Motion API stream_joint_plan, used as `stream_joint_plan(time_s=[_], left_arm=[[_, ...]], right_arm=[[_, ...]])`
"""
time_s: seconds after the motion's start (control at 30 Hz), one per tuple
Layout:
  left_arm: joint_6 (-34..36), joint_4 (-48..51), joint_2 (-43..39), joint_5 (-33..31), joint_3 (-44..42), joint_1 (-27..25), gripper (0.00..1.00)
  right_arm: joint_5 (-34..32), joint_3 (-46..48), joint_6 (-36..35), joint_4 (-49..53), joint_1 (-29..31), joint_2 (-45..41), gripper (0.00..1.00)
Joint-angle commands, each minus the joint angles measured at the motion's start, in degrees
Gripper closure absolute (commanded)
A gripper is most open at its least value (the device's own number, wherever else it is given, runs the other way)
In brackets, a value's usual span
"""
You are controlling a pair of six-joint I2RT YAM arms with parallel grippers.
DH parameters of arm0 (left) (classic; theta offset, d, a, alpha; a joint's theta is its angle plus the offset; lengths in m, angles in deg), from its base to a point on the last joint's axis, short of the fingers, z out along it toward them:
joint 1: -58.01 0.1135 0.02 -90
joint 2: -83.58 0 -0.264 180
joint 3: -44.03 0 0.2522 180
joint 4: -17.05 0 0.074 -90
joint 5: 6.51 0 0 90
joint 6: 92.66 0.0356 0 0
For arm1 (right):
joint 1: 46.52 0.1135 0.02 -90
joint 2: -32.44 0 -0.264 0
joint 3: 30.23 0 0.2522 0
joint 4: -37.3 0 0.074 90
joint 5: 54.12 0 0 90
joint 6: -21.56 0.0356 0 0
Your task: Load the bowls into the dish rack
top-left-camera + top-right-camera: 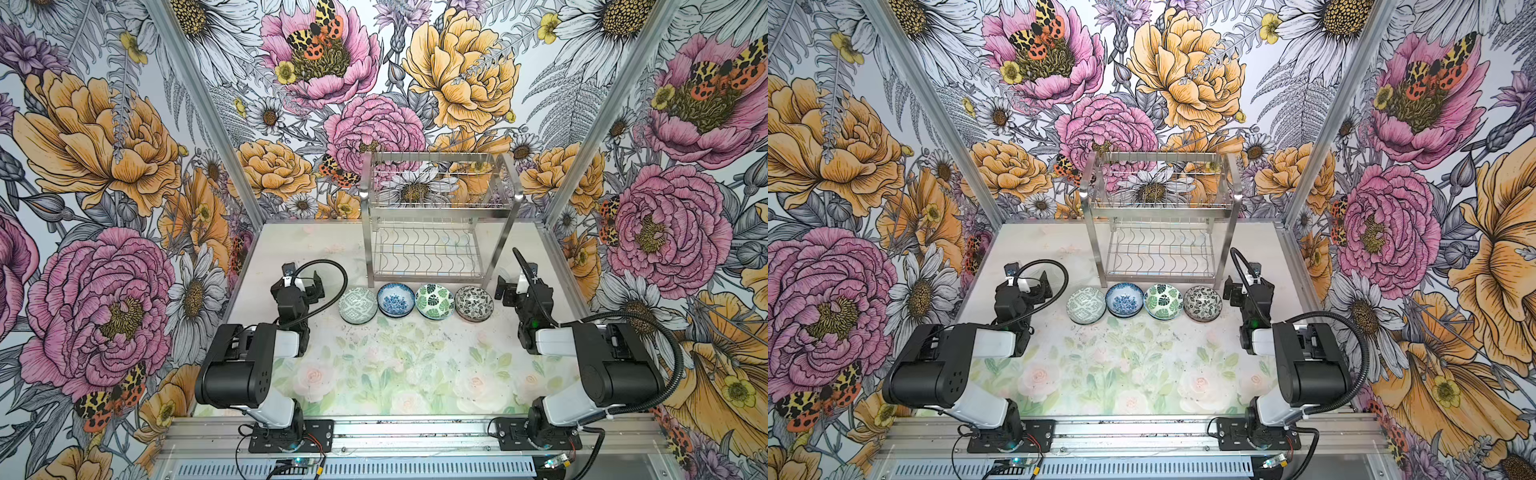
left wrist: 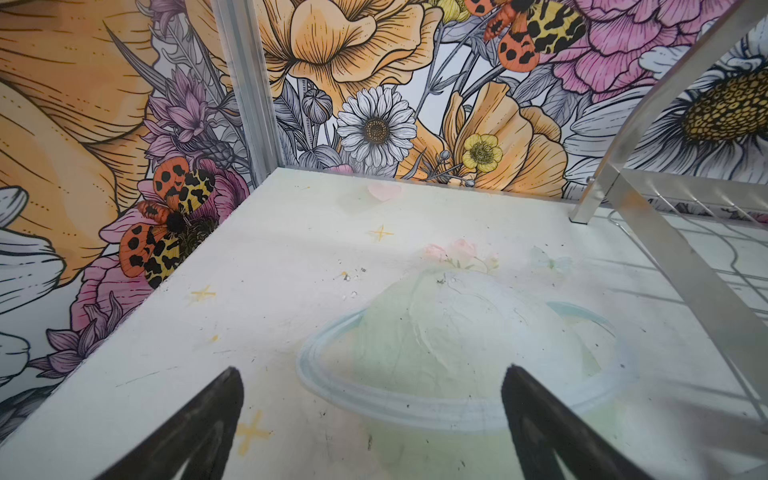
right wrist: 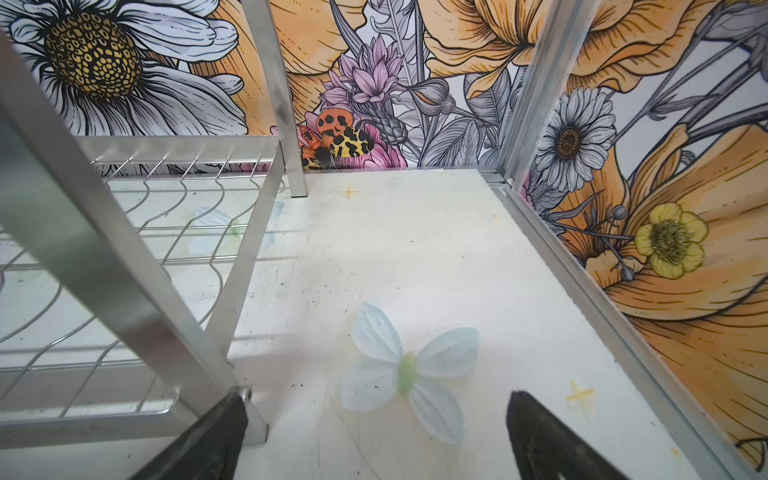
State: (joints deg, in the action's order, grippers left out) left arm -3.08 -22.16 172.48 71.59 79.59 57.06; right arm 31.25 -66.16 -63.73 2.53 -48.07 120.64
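1. Ceramic bowls sit in a row on the table (image 1: 395,374), just in front of the dish rack (image 1: 440,210): green geometric bowl (image 1: 357,306), blue floral bowl (image 1: 396,300), green leaf bowl (image 1: 435,301), black-and-white floral bowl (image 1: 473,303).
2. All four rest upright, side by side, outside the dish rack.
3. The left gripper (image 2: 372,370) hovers near the rack's front left leg, jaws spread wide, gripping nothing.
4. The right gripper (image 3: 376,394) hovers just beside the rack's front right leg, jaws equally wide, also empty.
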Motion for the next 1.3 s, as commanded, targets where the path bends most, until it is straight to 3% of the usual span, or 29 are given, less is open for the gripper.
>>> stream_joint_plan(time_s=[0.0, 0.83, 1.07, 1.13, 1.27], left_arm=[[0.4, -1.3, 0.0, 1.5, -0.3, 0.2, 0.01], [0.3, -1.1, 0.0, 3.0, -0.2, 0.9, 0.01], [0.8, -1.3, -0.2, 1.2, -0.4, -0.1, 0.01], [1.5, -0.3, -1.9, -1.8, -0.4, -1.2, 0.01], [1.5, 8.7, -11.7, -8.8, 0.1, -3.2, 0.01]], right_arm=[[0.7, -0.5, 0.2, -0.6, -0.1, -0.1, 0.0], [-0.4, -0.5, -0.2, -0.5, 0.5, -0.2, 0.0], [-3.3, -0.2, 0.2, -0.4, 1.0, -1.2, 0.0], [-4.7, -0.4, 0.4, 2.1, 1.1, -3.8, 0.0], [-12.5, -3.4, 2.3, 16.9, 2.2, -13.7, 0.0]])
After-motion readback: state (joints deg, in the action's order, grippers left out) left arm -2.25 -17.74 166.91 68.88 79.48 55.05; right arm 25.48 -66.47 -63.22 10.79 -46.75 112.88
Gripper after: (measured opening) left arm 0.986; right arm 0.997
